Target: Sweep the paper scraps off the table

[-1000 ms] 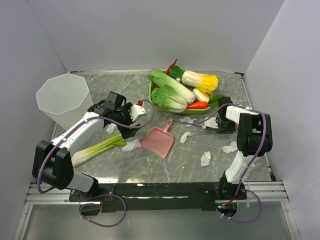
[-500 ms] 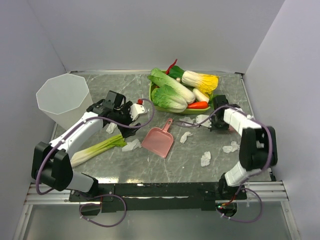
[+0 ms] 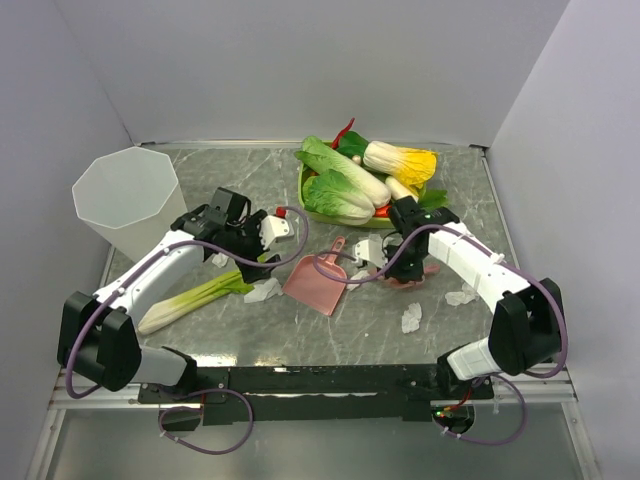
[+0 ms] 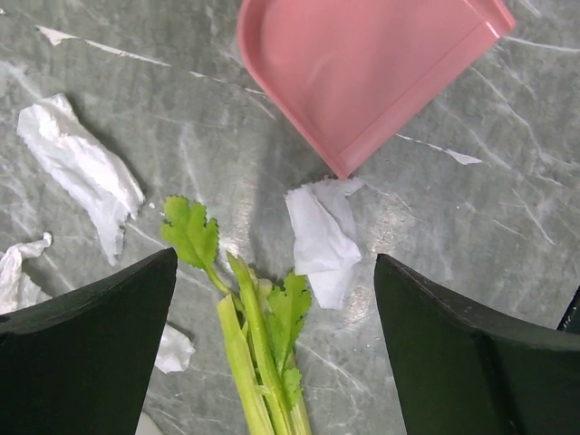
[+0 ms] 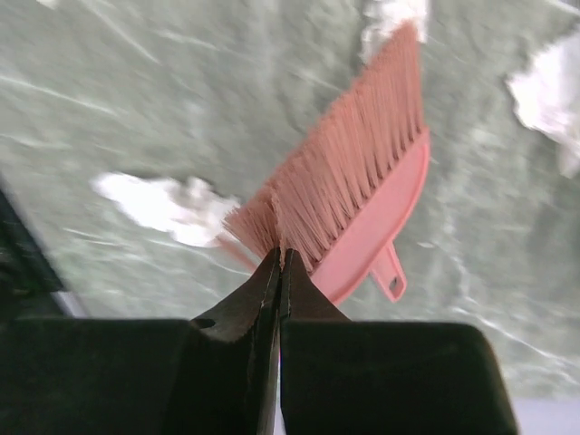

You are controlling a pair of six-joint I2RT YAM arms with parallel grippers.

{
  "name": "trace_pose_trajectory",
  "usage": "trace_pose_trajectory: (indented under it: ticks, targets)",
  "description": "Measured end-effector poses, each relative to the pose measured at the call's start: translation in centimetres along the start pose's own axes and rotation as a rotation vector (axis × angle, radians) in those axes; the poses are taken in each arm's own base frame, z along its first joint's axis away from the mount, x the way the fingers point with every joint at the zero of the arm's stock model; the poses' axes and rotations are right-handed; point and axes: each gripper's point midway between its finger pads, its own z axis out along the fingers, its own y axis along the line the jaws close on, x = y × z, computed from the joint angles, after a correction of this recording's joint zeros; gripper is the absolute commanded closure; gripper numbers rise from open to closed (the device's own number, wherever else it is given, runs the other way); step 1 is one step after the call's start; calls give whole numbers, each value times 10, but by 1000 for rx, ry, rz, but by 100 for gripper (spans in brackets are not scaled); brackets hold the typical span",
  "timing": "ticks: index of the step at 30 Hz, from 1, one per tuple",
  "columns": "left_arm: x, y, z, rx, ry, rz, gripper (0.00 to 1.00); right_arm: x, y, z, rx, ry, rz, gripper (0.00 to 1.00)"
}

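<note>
Right of the dustpan (image 3: 318, 284), our right gripper (image 5: 279, 257) pinches the brush (image 5: 358, 181) near its bristles; a weak hold could slip, scattering paper scraps (image 3: 411, 317).

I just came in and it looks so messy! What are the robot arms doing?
They are cleaning paper scraps off the table. The right hand is pinched shut on a pink brush, with its bristles near one scrap. The left hand hangs open over a bunch of celery and a scrap lying at the corner of the pink dustpan. Scraps lie scattered on the table, and the dustpan looks empty.
</note>
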Motion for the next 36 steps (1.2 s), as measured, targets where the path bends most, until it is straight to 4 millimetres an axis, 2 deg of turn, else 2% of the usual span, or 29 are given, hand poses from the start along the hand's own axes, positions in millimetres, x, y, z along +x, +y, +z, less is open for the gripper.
trace_pose_trajectory:
  ticks: [3, 6, 9, 11, 14, 20, 24, 27, 29, 33, 36]
  targets:
    - [-4, -6, 0, 31, -23, 25, 7, -19, 6, -7, -27, -33, 17, 100]
    - [-15, -16, -4, 57, -88, 89, 7, -45, 3, -22, -17, -83, 6, 100]
    - [-31, -39, -12, 92, -189, 210, 7, -74, 0, -41, -7, -144, -16, 100]
    - [-44, -50, -18, 96, -257, 292, 6, -86, -1, -50, -12, -169, -20, 100]
    - [-60, -58, -20, 87, -344, 398, 4, -100, -2, -65, -28, -197, 6, 100]
    - [-73, -49, -6, 115, -375, 516, 7, -126, -20, -94, 0, -252, 32, 100]
    - [-108, -31, -3, 133, -417, 510, 9, -151, -40, -113, 43, -314, 33, 100]
    - [-141, -19, -14, 102, -488, 494, 9, -163, -45, -114, 27, -349, 57, 100]
    - [-154, -15, -19, 81, -529, 482, 9, -167, -44, -111, 2, -360, 80, 100]
    - [-166, -16, -23, 70, -565, 469, 14, -176, -37, -108, -46, -390, 113, 100]
    - [-168, -20, -22, 79, -570, 468, 21, -186, -33, -114, -57, -421, 111, 100]
